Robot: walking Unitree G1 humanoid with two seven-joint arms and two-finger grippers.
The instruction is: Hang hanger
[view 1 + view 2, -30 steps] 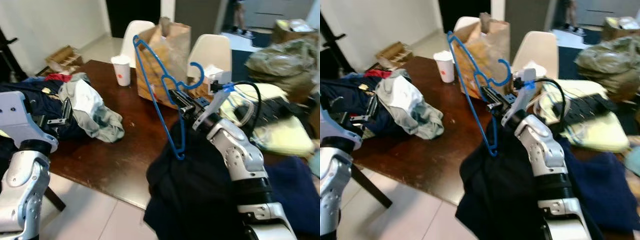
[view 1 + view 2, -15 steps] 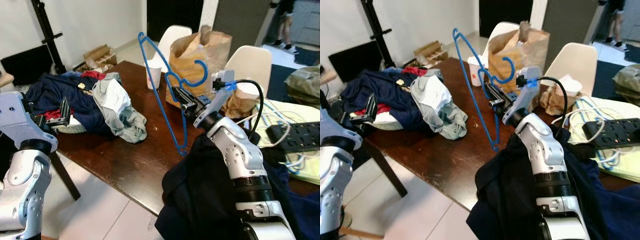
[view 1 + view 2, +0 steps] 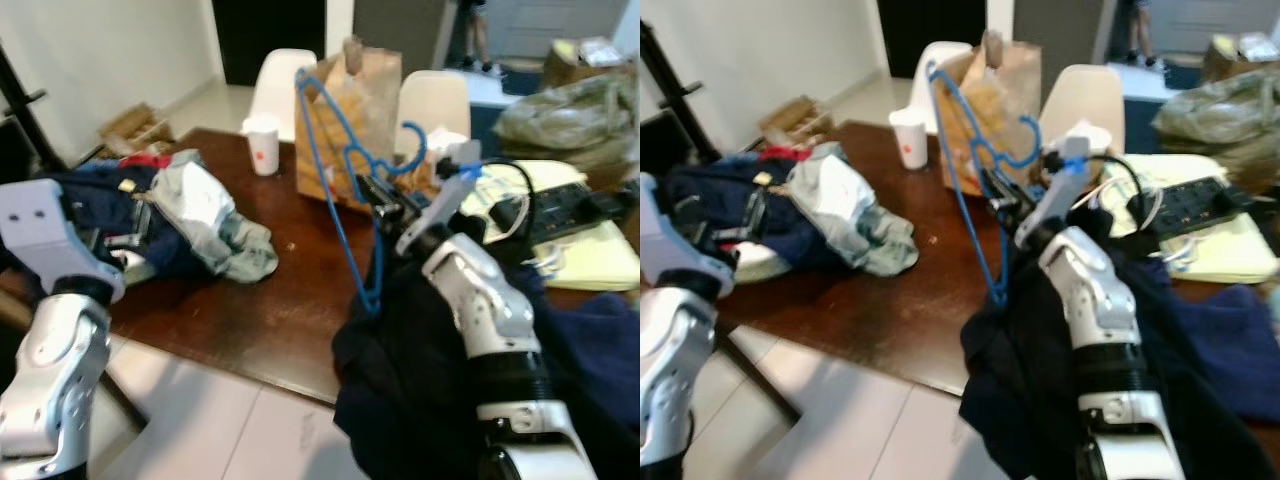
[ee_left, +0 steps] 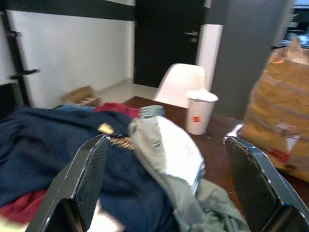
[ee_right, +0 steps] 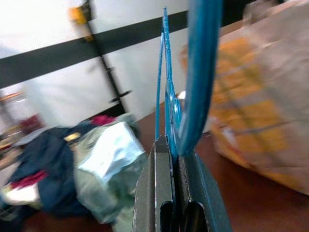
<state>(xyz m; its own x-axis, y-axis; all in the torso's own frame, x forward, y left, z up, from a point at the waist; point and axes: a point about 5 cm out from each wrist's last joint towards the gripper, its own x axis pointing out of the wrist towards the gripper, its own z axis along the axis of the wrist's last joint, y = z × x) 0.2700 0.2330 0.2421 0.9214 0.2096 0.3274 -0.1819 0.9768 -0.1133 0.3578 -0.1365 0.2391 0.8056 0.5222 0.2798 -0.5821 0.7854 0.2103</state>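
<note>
A blue wire hanger (image 3: 338,200) stands tilted above the dark wooden table (image 3: 270,300), its hook (image 3: 419,152) toward the brown paper bag (image 3: 355,95). My right gripper (image 3: 370,190) is shut on the hanger near its neck; in the right wrist view the fingers (image 5: 157,179) pinch the blue wire (image 5: 199,72). A dark navy garment (image 3: 420,380) lies beneath my right arm. My left gripper (image 4: 165,140) is open and holds nothing, raised at the table's left end beside a pile of clothes (image 3: 190,215).
A white paper cup (image 3: 264,145) stands by the bag. Two white chairs (image 3: 275,80) stand behind the table. Navy and red clothes (image 3: 90,200) lie at the left end. A power strip and yellow cloth (image 3: 590,250) lie at right. Light tiled floor (image 3: 220,420) runs along the table's front edge.
The whole picture has shifted and blurred, so the camera has moved. The right gripper keeps the same hold on the hanger, and the left arm stays raised.
</note>
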